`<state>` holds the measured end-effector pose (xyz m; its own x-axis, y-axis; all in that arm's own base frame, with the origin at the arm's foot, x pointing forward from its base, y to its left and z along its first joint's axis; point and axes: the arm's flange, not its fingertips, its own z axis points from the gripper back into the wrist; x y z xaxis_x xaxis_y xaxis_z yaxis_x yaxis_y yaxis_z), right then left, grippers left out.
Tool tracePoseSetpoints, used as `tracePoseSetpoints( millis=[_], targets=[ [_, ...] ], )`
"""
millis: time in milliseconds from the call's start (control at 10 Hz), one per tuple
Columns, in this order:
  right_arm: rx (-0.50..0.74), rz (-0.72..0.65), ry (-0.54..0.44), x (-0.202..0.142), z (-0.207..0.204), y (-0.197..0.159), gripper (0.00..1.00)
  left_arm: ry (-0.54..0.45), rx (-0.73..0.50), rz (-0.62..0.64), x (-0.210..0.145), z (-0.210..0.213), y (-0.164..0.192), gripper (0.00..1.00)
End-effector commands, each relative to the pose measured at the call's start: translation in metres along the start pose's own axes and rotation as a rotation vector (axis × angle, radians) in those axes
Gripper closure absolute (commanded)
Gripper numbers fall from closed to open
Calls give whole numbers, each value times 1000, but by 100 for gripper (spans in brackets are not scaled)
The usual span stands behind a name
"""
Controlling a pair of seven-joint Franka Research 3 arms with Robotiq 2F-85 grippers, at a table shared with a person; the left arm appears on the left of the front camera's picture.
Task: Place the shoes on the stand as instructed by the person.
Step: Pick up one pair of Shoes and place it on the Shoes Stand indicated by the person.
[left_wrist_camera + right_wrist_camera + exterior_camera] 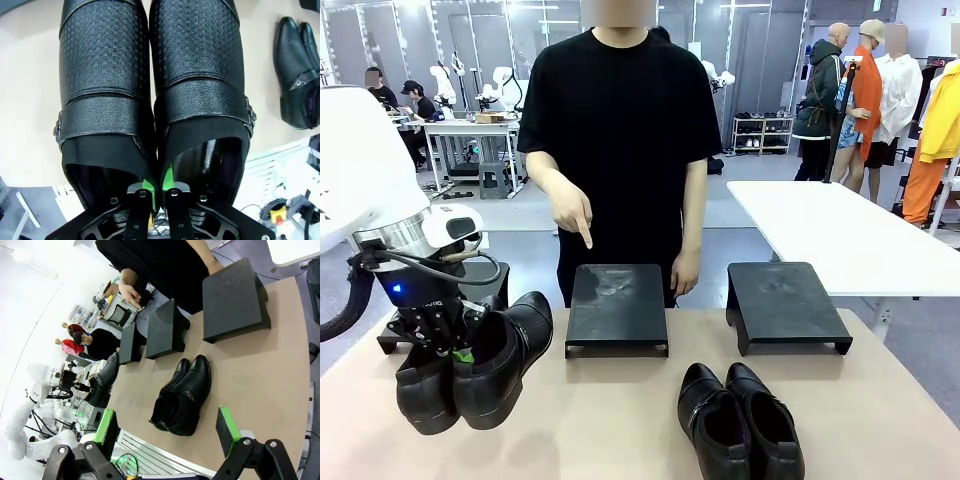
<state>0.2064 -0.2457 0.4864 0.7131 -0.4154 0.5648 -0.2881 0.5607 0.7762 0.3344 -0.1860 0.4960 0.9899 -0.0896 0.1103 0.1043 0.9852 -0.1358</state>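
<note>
Strap shoes (pixel 480 365) clamped btw L gripper (pixel 157 186) pads.

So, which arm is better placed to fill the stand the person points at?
Left. The left gripper is shut on the strapped shoes, lifted left of the middle stand the hand points at. The right gripper is open, empty.
</note>
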Motion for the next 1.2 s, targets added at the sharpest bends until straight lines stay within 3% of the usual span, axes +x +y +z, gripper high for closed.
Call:
tracePoseSetpoints(
  millis=[0, 200, 500, 1100],
  targets=[
    [11, 20, -11, 0, 1, -1, 0, -89, -58, -12, 4, 13, -7, 93],
    [11, 20, -11, 0, 1, -1, 0, -153, -82, -10, 39, 25, -31, 93],
    [11, 20, -11, 0, 1, -1, 0, -168, -67, -11, 100, 24, -65, 93],
    [11, 20, -11, 0, 1, -1, 0, -232, 8, -27, 210, -18, -139, 93]
  ],
)
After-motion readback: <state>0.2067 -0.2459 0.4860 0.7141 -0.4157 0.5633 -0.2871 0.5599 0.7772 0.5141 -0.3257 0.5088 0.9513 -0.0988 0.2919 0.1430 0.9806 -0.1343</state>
